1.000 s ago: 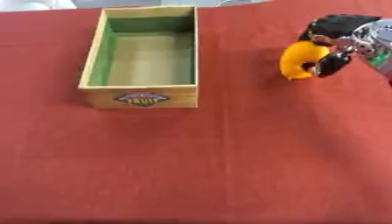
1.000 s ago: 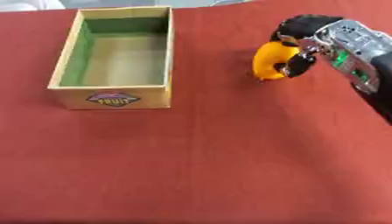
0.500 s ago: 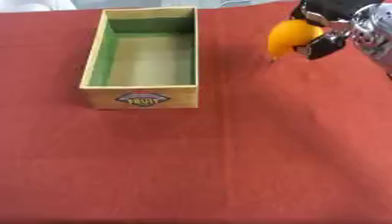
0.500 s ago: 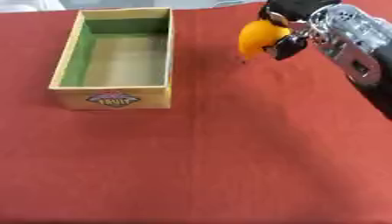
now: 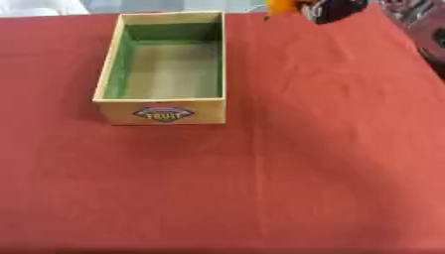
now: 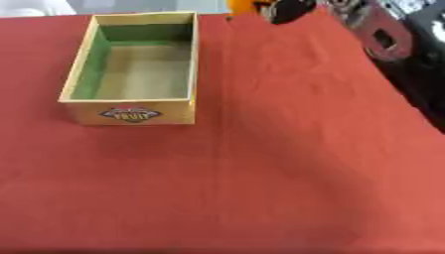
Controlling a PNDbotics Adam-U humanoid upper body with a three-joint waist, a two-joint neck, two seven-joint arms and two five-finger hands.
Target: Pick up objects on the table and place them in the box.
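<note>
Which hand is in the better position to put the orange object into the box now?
The right hand. Its fingers already curl round the orange object, high near the far right corner of the box. The left hand shows in no view.

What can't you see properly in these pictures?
- Orange object: mostly cut off by the top edge in both views; its kind is unclear.
- Right robot hand: blurred and cropped at the top, so its grip is unclear.
- Left robot hand: out of view.
- Box label: too small to read fully.

The wooden box [image 5: 163,69] with green inner walls stands open and empty; an orange object [image 5: 282,6] shows at the top edge.
</note>
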